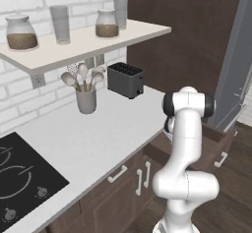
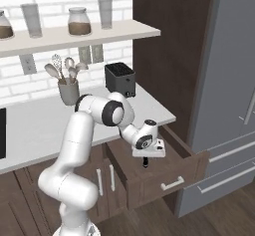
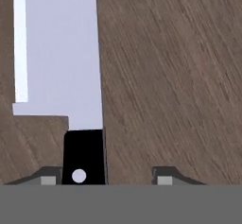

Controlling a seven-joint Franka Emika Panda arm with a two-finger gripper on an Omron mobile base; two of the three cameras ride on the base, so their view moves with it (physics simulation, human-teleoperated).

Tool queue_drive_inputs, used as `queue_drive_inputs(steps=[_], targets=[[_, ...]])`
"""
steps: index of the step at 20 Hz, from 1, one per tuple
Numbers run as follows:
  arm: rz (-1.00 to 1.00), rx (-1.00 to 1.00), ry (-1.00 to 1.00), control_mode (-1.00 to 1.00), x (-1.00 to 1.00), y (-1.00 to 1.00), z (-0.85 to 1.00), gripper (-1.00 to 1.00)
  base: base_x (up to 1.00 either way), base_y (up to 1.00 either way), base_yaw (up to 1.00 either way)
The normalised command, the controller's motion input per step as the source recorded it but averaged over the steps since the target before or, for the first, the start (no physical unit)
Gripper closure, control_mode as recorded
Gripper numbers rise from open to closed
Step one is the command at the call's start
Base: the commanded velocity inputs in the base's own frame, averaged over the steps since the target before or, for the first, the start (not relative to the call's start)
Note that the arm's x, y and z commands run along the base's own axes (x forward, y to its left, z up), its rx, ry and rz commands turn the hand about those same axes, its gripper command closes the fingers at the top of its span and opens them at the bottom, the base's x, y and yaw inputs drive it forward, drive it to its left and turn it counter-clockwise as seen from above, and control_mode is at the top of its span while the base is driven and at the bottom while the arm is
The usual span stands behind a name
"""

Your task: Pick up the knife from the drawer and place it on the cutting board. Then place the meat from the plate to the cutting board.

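Note:
The knife (image 3: 61,53) lies on the wooden drawer floor, its long silver blade running up the hand view and its black handle (image 3: 84,157) at the bottom. My gripper (image 3: 106,176) is open and low over the handle. The handle sits close against the left fingertip (image 3: 47,178), with a wide gap to the right fingertip (image 3: 165,178). In the right base view the gripper (image 2: 145,161) reaches down into the open drawer (image 2: 164,180) under the counter's right end. The cutting board, plate and meat are out of view.
A black toaster (image 1: 125,79) and a grey utensil holder (image 1: 86,99) stand at the back of the white counter (image 1: 98,138). A cooktop (image 1: 24,173) is at the left. A shelf (image 1: 83,43) with jars hangs above. The grey fridge (image 2: 234,80) flanks the drawer.

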Motion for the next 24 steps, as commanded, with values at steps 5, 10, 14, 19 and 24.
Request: queue_drive_inputs(steps=[5,10,14,19,24], targets=[[0.00,-0.01,0.00,-1.00,-0.03,0.02,-0.55,1.00,0.00,0.00,0.00],[-0.02,0.00,0.00,-1.00,-0.42,0.13,-0.58,1.00,0.00,0.00,0.00],[-0.06,0.00,0.00,-1.00,-0.55,0.20,-0.51,1.00,0.00,0.00,0.00],[-0.05,0.01,0.00,-1.00,-0.55,0.05,-0.17,1.00,0.00,0.00,0.00],[0.00,0.06,0.00,-1.00,-0.55,-0.09,0.03,1.00,0.00,0.00,0.00]])
